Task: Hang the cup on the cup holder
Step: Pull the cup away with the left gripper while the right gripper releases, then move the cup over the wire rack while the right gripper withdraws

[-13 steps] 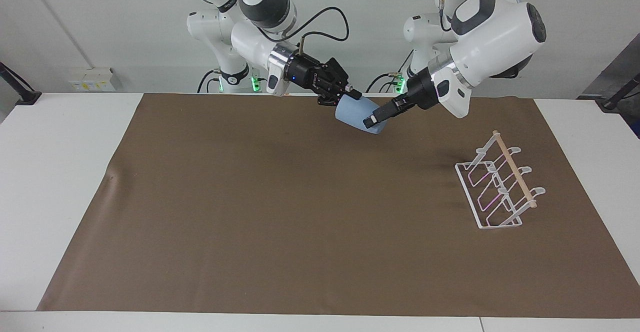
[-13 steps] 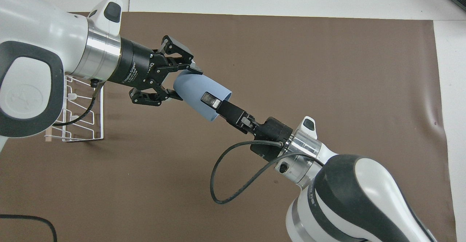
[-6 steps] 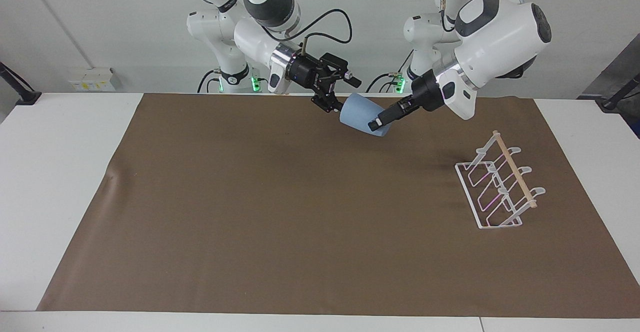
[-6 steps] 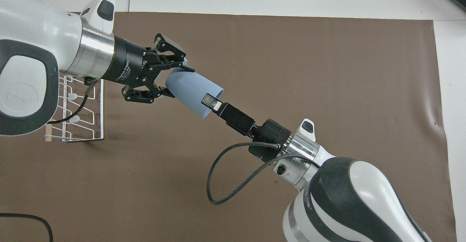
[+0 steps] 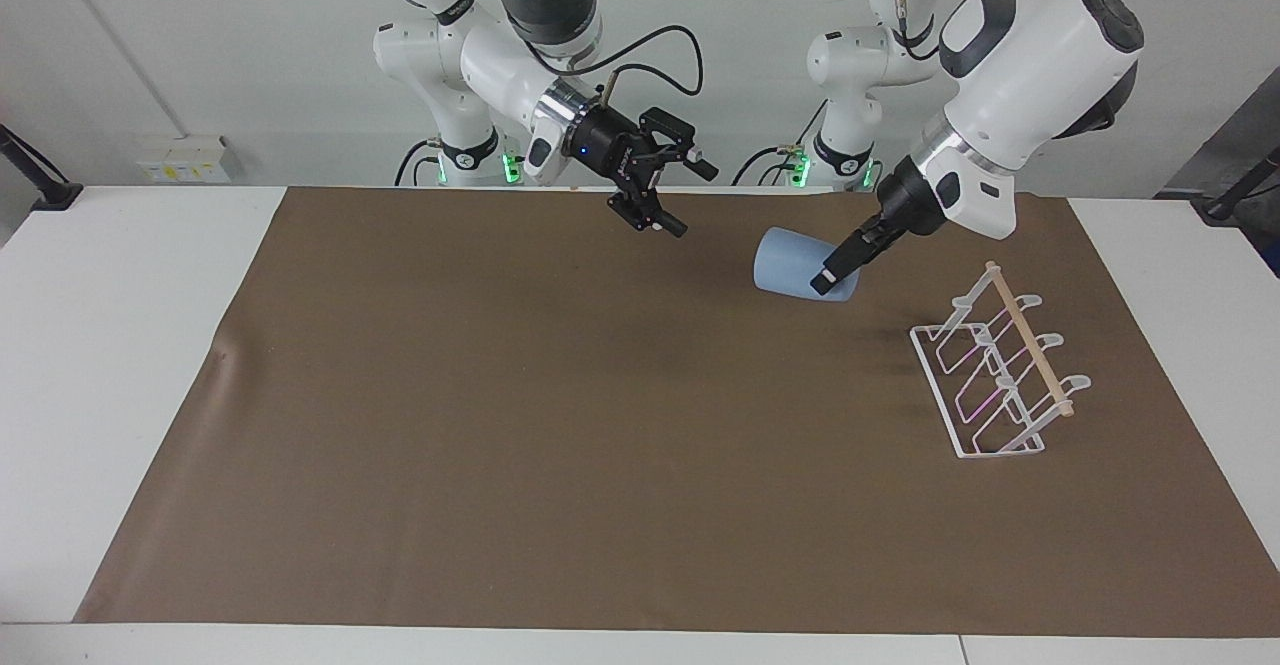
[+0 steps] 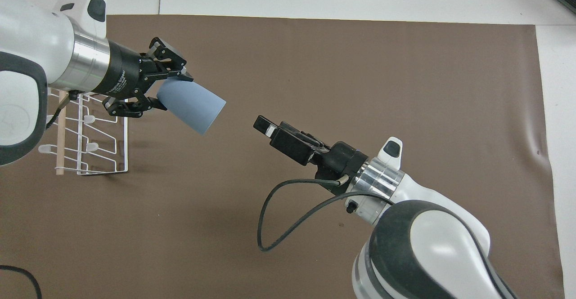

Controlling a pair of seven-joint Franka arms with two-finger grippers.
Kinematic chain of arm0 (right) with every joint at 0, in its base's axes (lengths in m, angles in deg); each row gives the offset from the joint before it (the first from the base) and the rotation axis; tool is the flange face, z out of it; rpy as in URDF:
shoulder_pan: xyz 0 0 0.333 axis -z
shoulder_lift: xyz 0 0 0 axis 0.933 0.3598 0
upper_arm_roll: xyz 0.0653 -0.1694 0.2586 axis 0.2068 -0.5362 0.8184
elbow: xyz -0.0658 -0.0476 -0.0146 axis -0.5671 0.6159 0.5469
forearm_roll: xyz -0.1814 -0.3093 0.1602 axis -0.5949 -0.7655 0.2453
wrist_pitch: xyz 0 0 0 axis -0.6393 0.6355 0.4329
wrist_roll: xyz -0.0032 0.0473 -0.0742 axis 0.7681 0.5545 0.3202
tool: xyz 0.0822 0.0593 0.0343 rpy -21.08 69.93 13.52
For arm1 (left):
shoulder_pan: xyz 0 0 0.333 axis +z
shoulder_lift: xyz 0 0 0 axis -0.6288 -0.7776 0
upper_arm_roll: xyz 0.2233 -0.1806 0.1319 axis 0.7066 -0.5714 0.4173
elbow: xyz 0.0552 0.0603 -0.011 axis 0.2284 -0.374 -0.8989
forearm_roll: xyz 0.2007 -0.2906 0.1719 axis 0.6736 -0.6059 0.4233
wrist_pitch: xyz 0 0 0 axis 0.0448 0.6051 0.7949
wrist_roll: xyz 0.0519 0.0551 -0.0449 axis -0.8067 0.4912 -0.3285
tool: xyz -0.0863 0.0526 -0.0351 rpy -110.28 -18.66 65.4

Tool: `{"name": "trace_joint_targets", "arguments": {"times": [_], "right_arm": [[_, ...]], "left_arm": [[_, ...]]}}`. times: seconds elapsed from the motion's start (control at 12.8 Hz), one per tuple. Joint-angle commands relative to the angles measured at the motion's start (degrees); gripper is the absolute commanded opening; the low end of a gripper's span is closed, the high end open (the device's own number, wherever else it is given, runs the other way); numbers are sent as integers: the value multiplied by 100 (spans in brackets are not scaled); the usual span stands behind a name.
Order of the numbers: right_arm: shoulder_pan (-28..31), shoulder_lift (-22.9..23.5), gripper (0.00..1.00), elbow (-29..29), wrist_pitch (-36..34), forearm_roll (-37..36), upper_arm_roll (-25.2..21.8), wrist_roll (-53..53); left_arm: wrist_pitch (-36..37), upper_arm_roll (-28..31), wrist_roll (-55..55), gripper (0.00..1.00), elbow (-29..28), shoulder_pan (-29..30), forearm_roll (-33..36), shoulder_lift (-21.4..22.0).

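Handover done! A second ago both grippers were on the cup, and now the right gripper (image 5: 688,197) has let go and stayed almost where it was. It hangs over the mat (image 5: 500,445), well apart from the holder (image 5: 1000,365), with its fingers spread wide and nothing between them. From overhead, the right gripper (image 6: 265,128) is seen side-on, pointing at the cup's mouth across a clear gap.

And the cup (image 5: 795,265) has travelled! It has swung away from the middle of the table toward the holder, carried by the left arm alone. It is up in the air over the mat, near the holder but not touching it, on the holder's side that faces the right arm's end of the table. It lies tipped almost on its side. The overhead view shows the cup (image 6: 191,105) with its wider open rim turned away from the holder and its narrow bottom toward the left gripper.

The left gripper (image 5: 835,270) has the cup clamped. From overhead, the left gripper (image 6: 167,93) has one finger on each side of the narrow end, and its wrist hangs over the holder (image 6: 90,146).

The holder itself has not budged. It stands on the mat at the left arm's end of the table, its wooden dowel running along the top and every prong bare.
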Motion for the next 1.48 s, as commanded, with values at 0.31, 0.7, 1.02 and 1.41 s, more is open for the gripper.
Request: {"name": "trace_joint_targets", "arguments": {"times": [0.31, 0.7, 1.02, 1.41], "right_arm": [[80, 357, 100, 76, 213, -3835, -286, 33], [89, 559, 100, 916, -2030, -7361, -1339, 51], [107, 815, 100, 2202, -4890, -8930, -1991, 77], [106, 762, 100, 2553, -6403, -9903, -2519, 2152]], "left_arm": [[-282, 15, -139, 0, -38, 15, 2382, 109], [-817, 15, 54, 0, -73, 347, 3227, 65], [-1800, 15, 396, 0, -633, 700, 4027, 170], [-2971, 41, 406, 0, -1689, 1104, 4774, 408]]}}
